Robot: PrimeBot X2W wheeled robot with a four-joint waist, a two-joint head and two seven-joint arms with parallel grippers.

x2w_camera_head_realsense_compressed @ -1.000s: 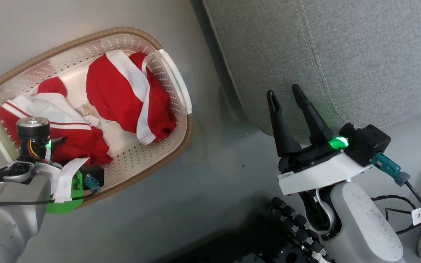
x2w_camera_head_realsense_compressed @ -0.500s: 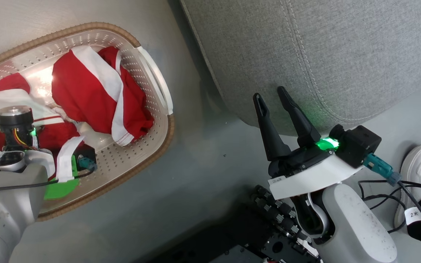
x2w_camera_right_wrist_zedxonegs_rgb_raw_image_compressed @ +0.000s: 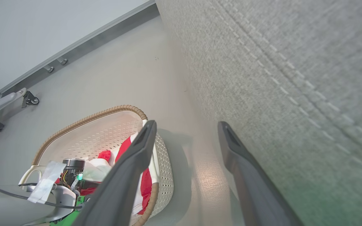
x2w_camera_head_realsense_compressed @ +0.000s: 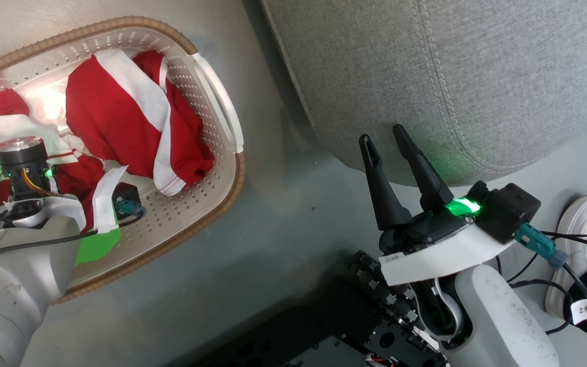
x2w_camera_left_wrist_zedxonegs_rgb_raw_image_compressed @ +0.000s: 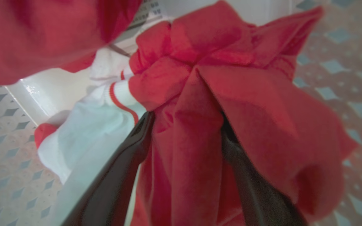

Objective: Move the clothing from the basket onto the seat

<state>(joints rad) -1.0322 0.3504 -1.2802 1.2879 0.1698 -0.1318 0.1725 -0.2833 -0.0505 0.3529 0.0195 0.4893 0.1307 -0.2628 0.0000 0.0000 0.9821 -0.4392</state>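
Note:
The basket [x2w_camera_head_realsense_compressed: 215, 187], cream-white with a brown woven rim, lies on the floor at the left. Two pieces of red and white clothing are in it, one on the right [x2w_camera_head_realsense_compressed: 120, 112] and one on the left [x2w_camera_head_realsense_compressed: 3, 127]. My left arm reaches down into the basket over the left piece. In the left wrist view my left gripper [x2w_camera_left_wrist_zedxonegs_rgb_raw_image_compressed: 186, 117] is open, with a fold of the red clothing [x2w_camera_left_wrist_zedxonegs_rgb_raw_image_compressed: 187, 150] between its spread fingers. My right gripper [x2w_camera_head_realsense_compressed: 381, 133] stands open and empty beside the grey seat [x2w_camera_head_realsense_compressed: 451, 76], its fingers against the cushion's lower corner.
A person's white shoe [x2w_camera_head_realsense_compressed: 576, 239] and loose black cables [x2w_camera_head_realsense_compressed: 543, 255] lie at the lower right. My dark base [x2w_camera_head_realsense_compressed: 370, 321] sits below the right arm. Bare grey floor [x2w_camera_head_realsense_compressed: 283, 204] separates the basket from the seat. A wall rail and a caster [x2w_camera_right_wrist_zedxonegs_rgb_raw_image_compressed: 30, 99] stand beyond the basket.
The head camera has turned, so the whole picture has shifted and more of the shoe has come into view. Both grippers remain open, and the left one stays down in the basket.

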